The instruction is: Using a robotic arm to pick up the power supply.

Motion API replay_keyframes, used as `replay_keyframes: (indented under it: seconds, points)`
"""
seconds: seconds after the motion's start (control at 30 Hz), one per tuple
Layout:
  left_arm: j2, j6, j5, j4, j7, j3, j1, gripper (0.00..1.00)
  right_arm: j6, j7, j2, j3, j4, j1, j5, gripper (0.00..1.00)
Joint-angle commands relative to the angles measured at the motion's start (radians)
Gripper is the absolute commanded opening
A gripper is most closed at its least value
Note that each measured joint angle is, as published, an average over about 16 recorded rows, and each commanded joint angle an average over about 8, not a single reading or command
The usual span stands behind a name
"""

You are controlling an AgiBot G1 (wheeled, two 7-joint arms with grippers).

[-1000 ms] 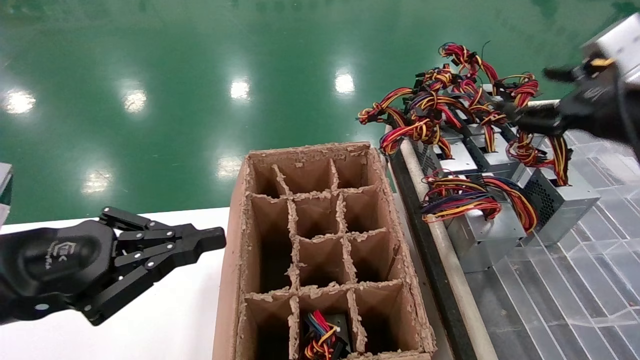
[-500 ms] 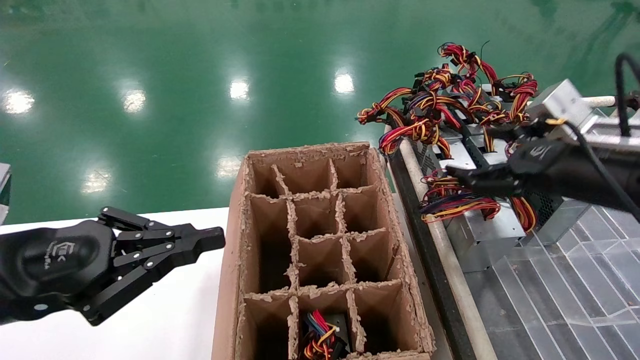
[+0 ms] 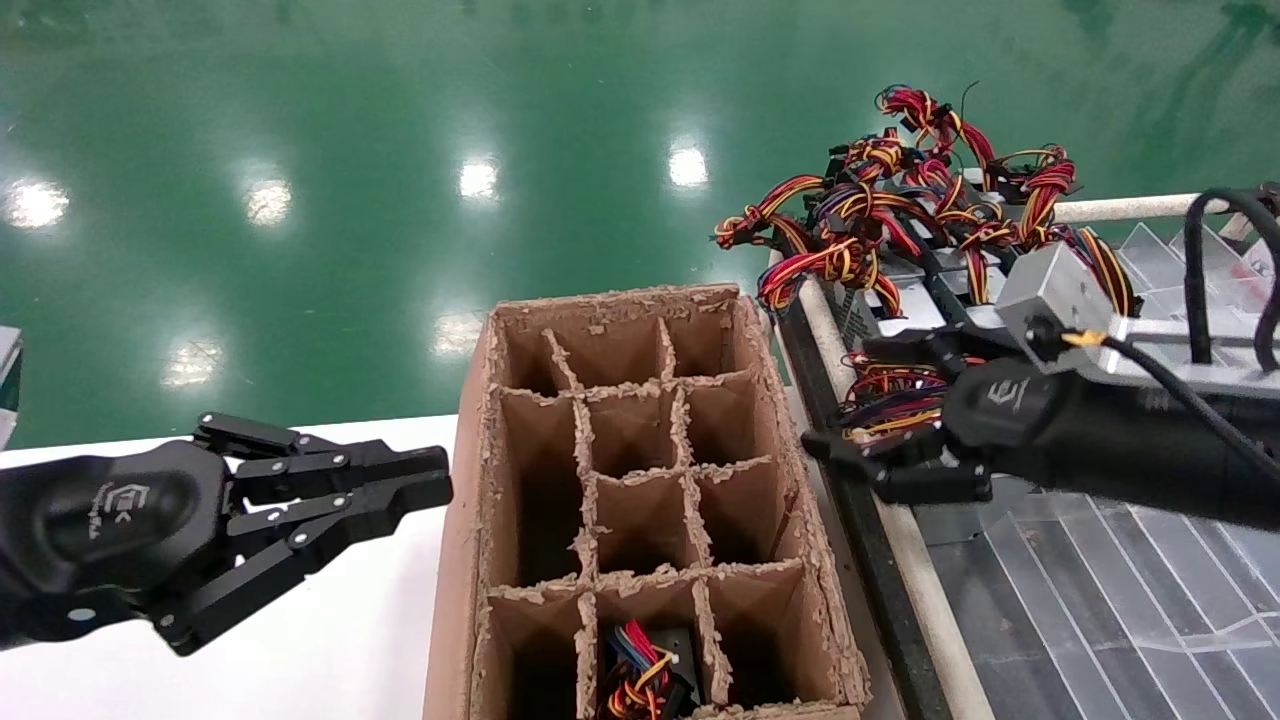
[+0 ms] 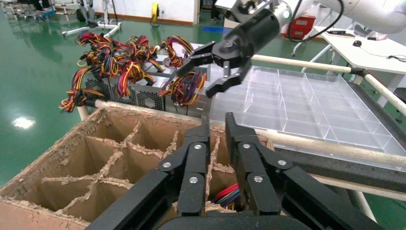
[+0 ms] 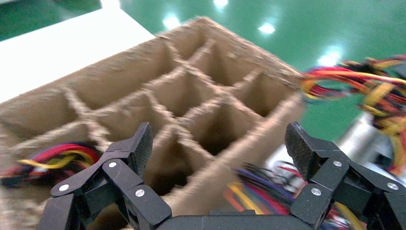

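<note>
Glossy green floor (image 3: 400,120) behind, with a white table (image 3: 330,640) at lower left. Left gripper (image 3: 425,478) parked over the table just beside the cardboard divider box (image 3: 470,520), fingers (image 4: 201,143) close together with a narrow gap between them. Divider box at centre, partitioned into cells, one near cell holding a dark unit with coloured wires (image 3: 640,680). To the right, a rack with a pale tube rail (image 3: 900,540) and clear compartment tray (image 3: 1130,590), carrying a cluster of silver-grey units under tangled red, yellow and black wire bundles (image 3: 880,200). Right gripper (image 3: 850,410) reaching leftward across the rack, fingers (image 5: 136,143) spread wide, moving over the wire bundle of the nearest power supply (image 3: 885,395) at the rack's left edge; contact not discernible.
</note>
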State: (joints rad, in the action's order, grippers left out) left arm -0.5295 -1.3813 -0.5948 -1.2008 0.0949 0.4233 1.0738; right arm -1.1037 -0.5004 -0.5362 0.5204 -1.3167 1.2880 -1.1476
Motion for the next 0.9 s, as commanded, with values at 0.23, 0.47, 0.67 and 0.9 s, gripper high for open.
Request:
replay_keyframes:
  seconds: [0.23,0.47,0.67,0.9]
  points:
    - [0.000,0.000,0.000,0.000,0.000,0.000,0.000,1.00,-0.125,0.100,-0.024,-0.077,0.010,-0.068,0.133,1.00]
    - [0.000,0.000,0.000,0.000,0.000,0.000,0.000,1.00,-0.231,0.184,-0.044,-0.142,0.019,-0.126,0.245,1.00]
    - [0.000,0.000,0.000,0.000,0.000,0.000,0.000,1.00,-0.317,0.253,-0.061,-0.195,0.026,-0.173,0.337,1.00]
    - [0.000,0.000,0.000,0.000,0.000,0.000,0.000,1.00,-0.399,0.317,-0.076,-0.246,0.033,-0.218,0.426,1.00]
